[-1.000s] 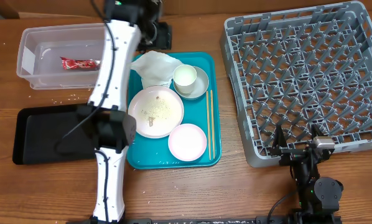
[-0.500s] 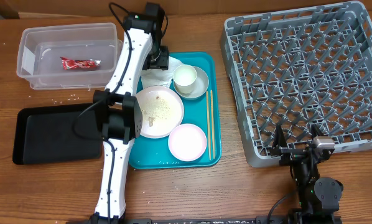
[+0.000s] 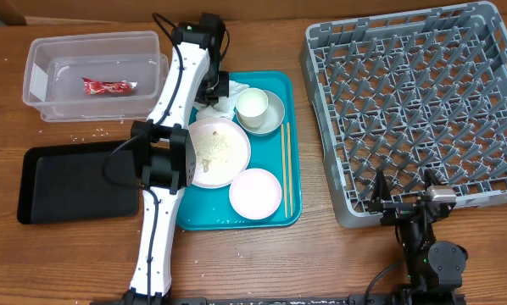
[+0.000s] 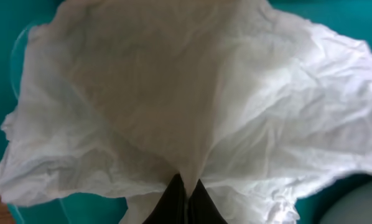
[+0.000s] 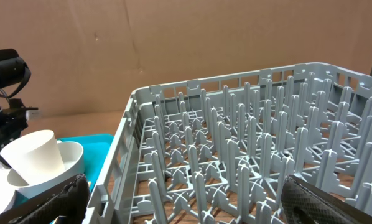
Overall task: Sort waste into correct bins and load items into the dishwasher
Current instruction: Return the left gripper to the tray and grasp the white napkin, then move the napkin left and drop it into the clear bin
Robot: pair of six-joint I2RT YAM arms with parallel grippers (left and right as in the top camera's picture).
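Overhead view, stock on wooden table (image 3: pixel 338 263).

- Clear tub (image 3: pixel 40 61): far-left corner of the table. Holds one red wrapper (image 3: pixel 109 85), lying flat near the middle.
- Black tray (image 3: pixel 75 182): left edge of the table, on the near side of the tub.
- Loose pale grains (image 3: pixel 92 133): on the bare table between tub and black tray.
- Teal tray (image 3: pixel 272 213): middle of the table.
  - Crumpled white napkin (image 3: pixel 208 110): far-left corner of the teal tray, against the far rim of the large plate (image 3: pixel 234 161).
  - Rice scraps (image 3: pixel 211 149): on the large plate.
  - Smaller plate (image 3: pixel 255 191): near-right corner of the teal tray.
  - White cup (image 3: pixel 252 104): inside the grey bowl (image 3: pixel 275 111), far-right corner.
  - Pair of chopsticks (image 3: pixel 286 168): along the right edge.
- Grey dish rack (image 3: pixel 406 102): right half of the table, pegs upright.
- Left gripper (image 4: pixel 186 196): fingertips pressed together, pinching a fold of the napkin. Close and blurred in the left wrist view, so possibly lifted, possibly flat on the tray.
- Right gripper (image 3: pixel 403 191): fingers spread wide, holding nothing, at the near edge of the rack.
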